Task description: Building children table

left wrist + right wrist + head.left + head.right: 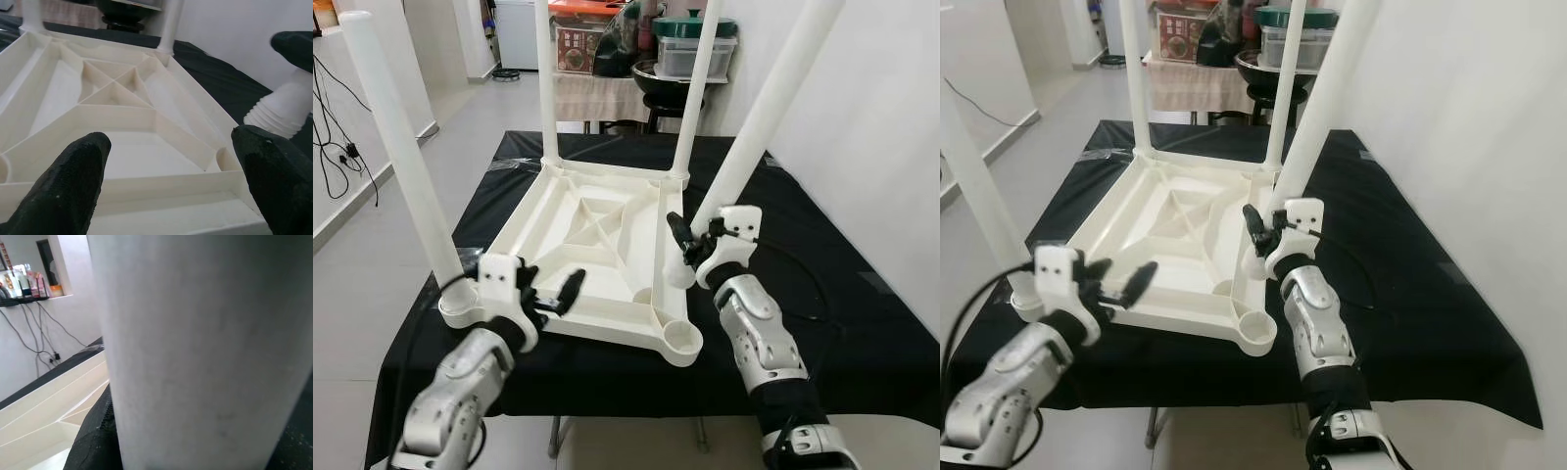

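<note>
On a black-draped tabletop (842,323) lies the upturned white children's table (597,255), its legs cut off by the frame. The right gripper (690,245), jaws clamped on a loose, tilted leg (754,137), holds its threaded end beside the rim. The left gripper (553,294), jaws wide apart, hovers empty over the near edge.

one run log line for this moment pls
right gripper shut on fourth leg, unseated | left gripper open over tabletop near edge | three legs seated | corner socket empty

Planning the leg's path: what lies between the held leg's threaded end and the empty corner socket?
Only the tabletop's rim, seen from the left eye, separates the leg from the socket.
</note>
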`<state>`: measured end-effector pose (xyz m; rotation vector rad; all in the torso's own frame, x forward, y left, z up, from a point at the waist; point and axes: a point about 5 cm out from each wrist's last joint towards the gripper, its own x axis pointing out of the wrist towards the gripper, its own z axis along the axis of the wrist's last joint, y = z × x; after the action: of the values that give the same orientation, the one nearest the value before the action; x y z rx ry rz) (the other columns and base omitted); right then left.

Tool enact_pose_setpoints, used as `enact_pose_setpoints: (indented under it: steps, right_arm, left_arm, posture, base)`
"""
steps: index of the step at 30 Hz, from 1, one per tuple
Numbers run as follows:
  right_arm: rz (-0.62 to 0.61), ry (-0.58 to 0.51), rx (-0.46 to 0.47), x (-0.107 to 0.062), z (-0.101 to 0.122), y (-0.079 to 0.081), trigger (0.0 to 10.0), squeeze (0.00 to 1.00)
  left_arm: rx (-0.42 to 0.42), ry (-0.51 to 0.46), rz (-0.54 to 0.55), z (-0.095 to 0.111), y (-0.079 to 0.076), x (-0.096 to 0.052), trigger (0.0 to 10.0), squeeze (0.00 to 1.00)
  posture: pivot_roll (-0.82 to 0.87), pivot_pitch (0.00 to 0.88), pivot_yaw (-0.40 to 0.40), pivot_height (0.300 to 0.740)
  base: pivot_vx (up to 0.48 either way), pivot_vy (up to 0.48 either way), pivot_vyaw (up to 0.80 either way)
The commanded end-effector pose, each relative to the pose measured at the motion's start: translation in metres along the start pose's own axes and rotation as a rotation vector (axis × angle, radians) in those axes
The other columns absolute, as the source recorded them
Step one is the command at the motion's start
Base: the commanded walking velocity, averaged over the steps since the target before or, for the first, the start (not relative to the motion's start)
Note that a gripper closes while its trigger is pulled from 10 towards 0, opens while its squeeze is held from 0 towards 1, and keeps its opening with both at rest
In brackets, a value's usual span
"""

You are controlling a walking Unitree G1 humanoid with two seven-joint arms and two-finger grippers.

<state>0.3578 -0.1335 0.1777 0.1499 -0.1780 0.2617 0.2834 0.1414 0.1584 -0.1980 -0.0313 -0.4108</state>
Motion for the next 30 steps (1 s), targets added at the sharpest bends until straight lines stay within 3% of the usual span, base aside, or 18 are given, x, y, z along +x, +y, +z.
enact_pose_setpoints:
  steps: [1,26,30]
  right_arm:
    - [-0.001,-0.013,0.027,-0.0002,-0.0002,-0.0010,10.0,0.00]
    - [0.055,-0.002,0.044,-0.0002,-0.0047,0.0022,10.0,0.00]
    - [0.060,0.001,0.047,-0.0005,-0.0055,0.0022,10.0,0.00]
  left_arm:
    - [0.023,-0.003,-0.009,-0.0012,-0.0013,0.0000,10.0,0.00]
    - [0.061,-0.021,-0.031,-0.0046,-0.0039,0.0020,10.0,0.00]
    - [0.054,-0.022,-0.054,-0.0057,-0.0055,0.0022,10.0,0.00]
  posture:
    - [-0.08,0.000,-0.067,0.740]
    - [-0.08,0.000,-0.066,0.740]
    - [-0.08,0.000,-0.067,0.740]
  base:
    - [0.000,0.000,0.00]
    - [0.000,0.000,0.00]
    - [0.000,-0.480,0.00]
